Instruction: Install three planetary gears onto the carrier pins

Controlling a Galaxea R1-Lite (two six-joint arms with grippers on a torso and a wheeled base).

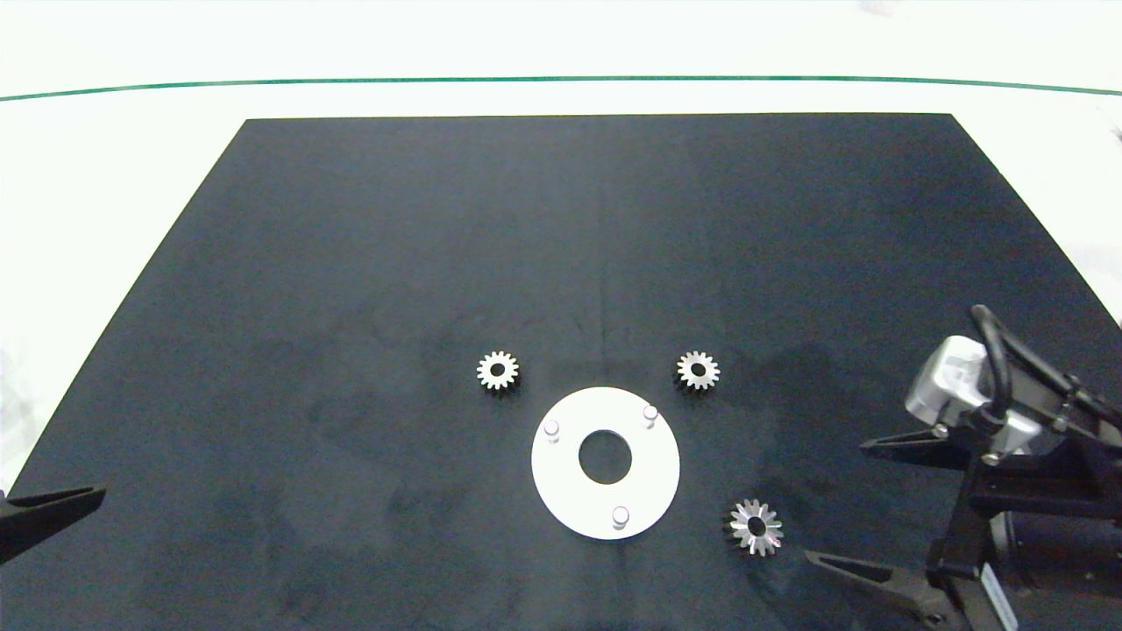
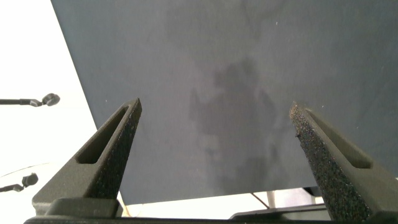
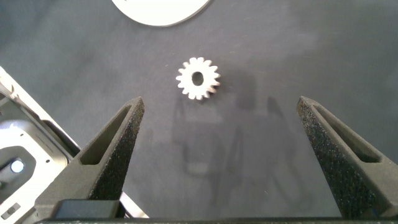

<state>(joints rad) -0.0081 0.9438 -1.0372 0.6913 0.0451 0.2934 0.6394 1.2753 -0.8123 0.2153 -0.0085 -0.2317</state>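
Gears are lying loose on the black mat (image 1: 351,263) covering the table in the head view: one planetary gear (image 1: 498,371) beside the white disc (image 1: 561,491) on its far left, a second gear (image 1: 699,370) on its far right, a third gear (image 1: 756,527) near its right edge, with all three carrier pins (image 1: 621,515) standing bare. The left end effector (image 2: 214,134) is being held released over bare mat in the left wrist view. The right end effector (image 3: 217,140) is being held released, empty, just short of the third gear (image 3: 198,78) in the right wrist view.
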